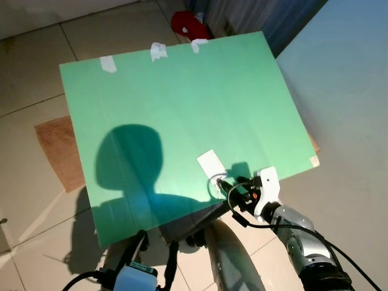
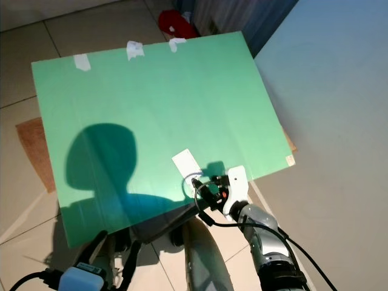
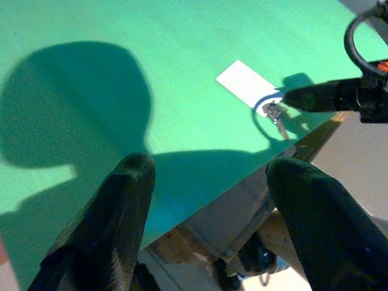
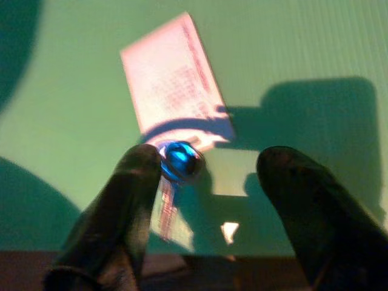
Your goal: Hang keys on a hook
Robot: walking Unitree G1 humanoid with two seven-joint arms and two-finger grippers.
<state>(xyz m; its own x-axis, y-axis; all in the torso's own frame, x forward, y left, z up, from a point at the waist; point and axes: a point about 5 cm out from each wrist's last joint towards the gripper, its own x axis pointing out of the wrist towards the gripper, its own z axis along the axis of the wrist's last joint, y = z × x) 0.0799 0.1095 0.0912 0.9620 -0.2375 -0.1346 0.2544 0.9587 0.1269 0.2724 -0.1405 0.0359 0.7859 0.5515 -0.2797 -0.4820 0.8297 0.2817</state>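
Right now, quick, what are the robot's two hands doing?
Left gripper: open, holding nothing, hovering by the green board's near edge.
Right gripper: open, at the keys beside the white card, not gripping them.

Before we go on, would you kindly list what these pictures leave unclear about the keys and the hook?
- Hook: none can be made out on the green board.
- Small metal keys: too small in the head views; blurred in the right wrist view, so their number is unclear.
- Right gripper: open beside the keys; contact is unclear.
- White card: its print is unreadable.

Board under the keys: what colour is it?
Green board, clearest in the left eye view.
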